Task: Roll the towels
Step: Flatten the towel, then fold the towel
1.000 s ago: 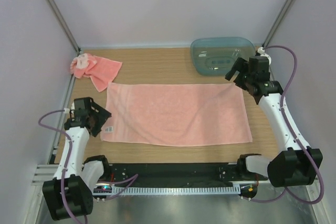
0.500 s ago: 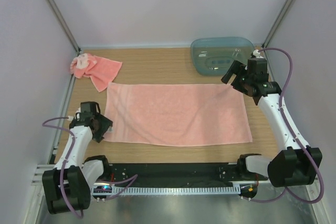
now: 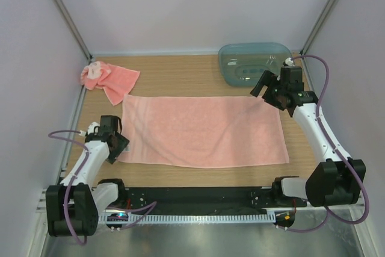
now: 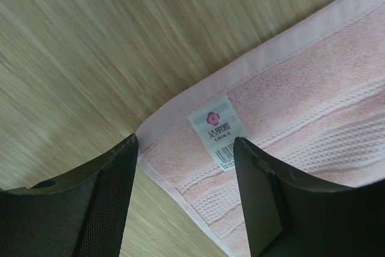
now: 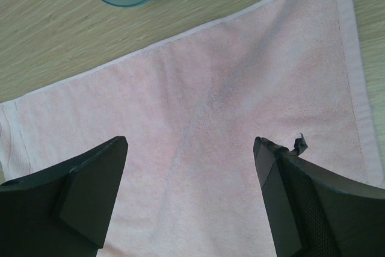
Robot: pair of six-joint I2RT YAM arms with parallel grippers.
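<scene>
From above, my left end effector (image 3: 115, 145) has pulled in to the flat towel's (image 3: 201, 130) near-left corner. The right end effector (image 3: 264, 83) has edged left over its far-right corner, beside the tub (image 3: 252, 64). A second towel (image 3: 108, 79) lies crumpled far-left on the surface (image 3: 174, 67). Left wrist: fingers spread astride the corner with the label (image 4: 219, 130), pinching nothing. Right wrist: fingers spread above the cloth, nothing held

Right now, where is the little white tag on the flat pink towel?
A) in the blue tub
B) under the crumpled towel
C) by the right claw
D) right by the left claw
D: the left wrist view shows the tag at a corner of the towel, between the open fingers of the left claw.
</scene>
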